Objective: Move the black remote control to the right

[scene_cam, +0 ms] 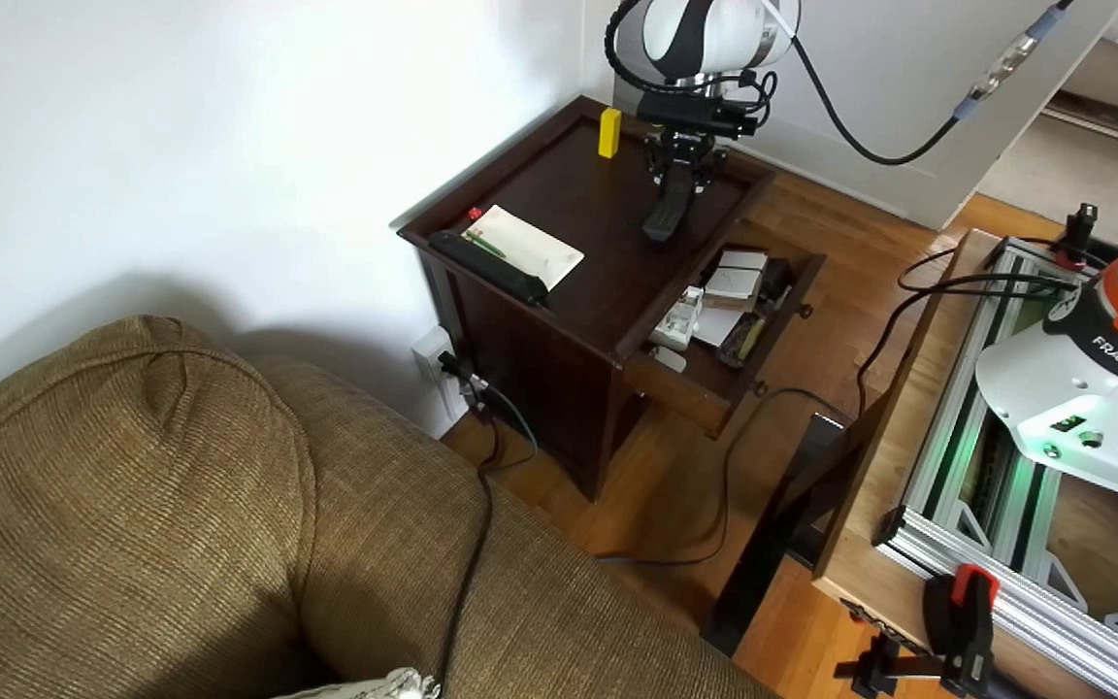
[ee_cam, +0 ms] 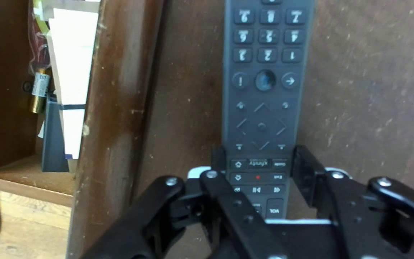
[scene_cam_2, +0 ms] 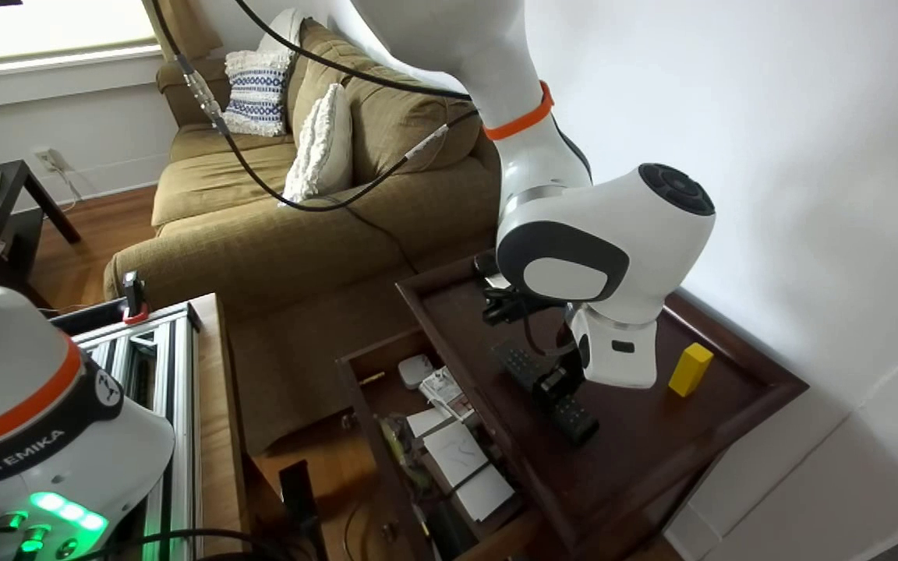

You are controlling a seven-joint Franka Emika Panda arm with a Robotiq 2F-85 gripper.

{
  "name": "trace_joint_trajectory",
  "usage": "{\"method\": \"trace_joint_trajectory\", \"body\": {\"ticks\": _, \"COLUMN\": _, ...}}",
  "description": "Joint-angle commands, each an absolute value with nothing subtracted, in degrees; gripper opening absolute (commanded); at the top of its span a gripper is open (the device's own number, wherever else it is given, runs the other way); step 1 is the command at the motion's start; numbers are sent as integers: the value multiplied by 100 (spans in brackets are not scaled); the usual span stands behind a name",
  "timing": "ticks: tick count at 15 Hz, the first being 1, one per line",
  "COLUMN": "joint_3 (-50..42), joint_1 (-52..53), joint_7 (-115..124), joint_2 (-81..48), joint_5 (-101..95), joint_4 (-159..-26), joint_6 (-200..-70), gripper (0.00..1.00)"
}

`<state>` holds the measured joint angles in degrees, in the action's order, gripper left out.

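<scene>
The black remote control (ee_cam: 263, 93) lies buttons up between my gripper's fingers in the wrist view, its number keys at the top. It is slim and dark in both exterior views (scene_cam: 666, 216) (scene_cam_2: 578, 421). My gripper (ee_cam: 259, 158) is shut on it, one finger against each long side near its middle; the finger bars cover part of its lower end. The gripper also shows in both exterior views (scene_cam: 682, 173) (scene_cam_2: 556, 386), over the dark brown side table (scene_cam: 608, 282). I cannot tell whether the remote touches the table top or is just above it.
A yellow block (scene_cam: 609, 133) stands upright near the back of the table. A white sheet (scene_cam: 532, 248), a green pencil-like stick (scene_cam: 484, 245), a small red item (scene_cam: 475, 213) and a long black bar (scene_cam: 486, 266) lie near the sofa-side edge. An open drawer (scene_cam: 677, 388) sticks out below.
</scene>
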<state>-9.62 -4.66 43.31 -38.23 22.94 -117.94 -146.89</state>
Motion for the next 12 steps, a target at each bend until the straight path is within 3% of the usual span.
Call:
{"method": "trace_joint_trajectory", "body": {"ticks": 1, "joint_3": -972, "joint_1": -532, "joint_7": 4699, "joint_2": -3802, "joint_5": 2565, "joint_4": -12076, "joint_6": -15082, "gripper": 25}}
{"method": "trace_joint_trajectory", "body": {"ticks": 6, "joint_3": -882, "joint_1": -669, "joint_7": 4853, "joint_2": -3761, "joint_5": 2766, "joint_4": -12216, "joint_6": -15267, "gripper": 25}}
{"method": "trace_joint_trajectory", "body": {"ticks": 7, "joint_3": -809, "joint_1": -734, "joint_7": 4753, "joint_2": -3728, "joint_5": 2824, "joint_4": -12234, "joint_6": -15259, "gripper": 75}}
{"method": "trace_joint_trajectory", "body": {"ticks": 8, "joint_3": -804, "joint_1": -720, "joint_7": 4709, "joint_2": -3682, "joint_5": 2814, "joint_4": -12289, "joint_6": -15301, "gripper": 76}}
{"method": "trace_joint_trajectory", "body": {"ticks": 11, "joint_3": -865, "joint_1": -531, "joint_7": 4581, "joint_2": -3355, "joint_5": 2661, "joint_4": -12801, "joint_6": -15978, "gripper": 98}}
{"method": "trace_joint_trajectory", "body": {"ticks": 12, "joint_3": -870, "joint_1": -466, "joint_7": 4467, "joint_2": -3249, "joint_5": 2598, "joint_4": -12990, "joint_6": -16317, "gripper": 100}}
